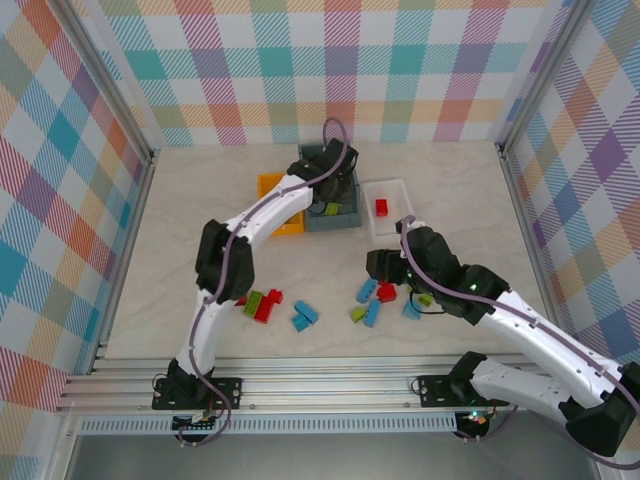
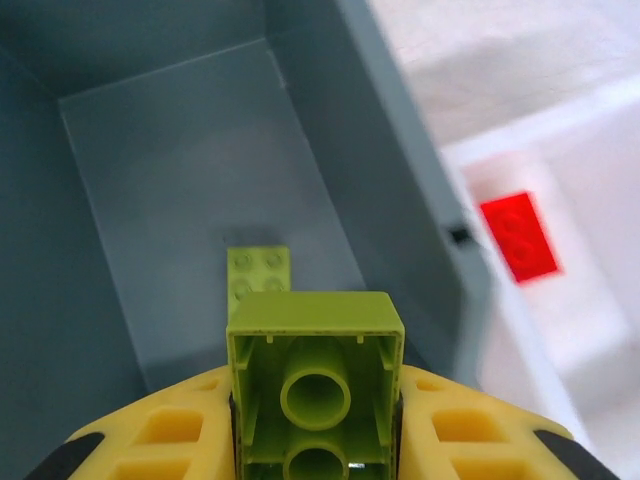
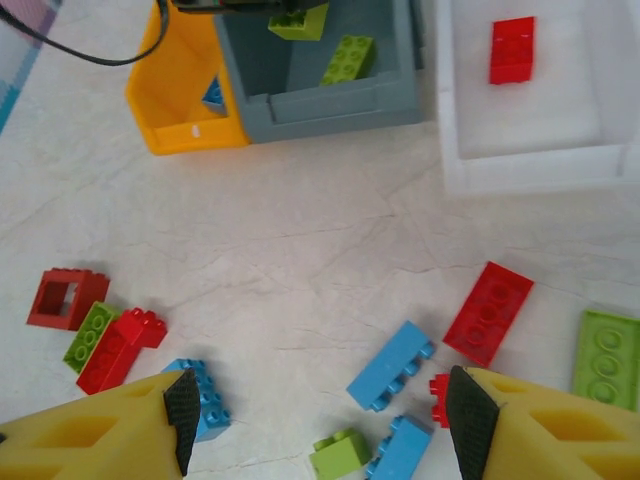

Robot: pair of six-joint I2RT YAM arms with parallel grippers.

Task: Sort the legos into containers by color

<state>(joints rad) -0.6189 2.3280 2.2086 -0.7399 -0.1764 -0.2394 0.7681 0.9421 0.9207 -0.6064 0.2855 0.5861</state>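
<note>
My left gripper is shut on a lime green lego, held over the inside of the grey-blue container. A second green lego lies on that bin's floor. From above, the left gripper hangs over the grey-blue container. The white container holds one red lego. A blue lego lies in the orange container. My right gripper stands open above loose legos: a blue one, a red one and a small green one.
More loose legos lie on the table: a red square frame, a green one, a red one, a blue one and a flat green one. Checked walls enclose the table.
</note>
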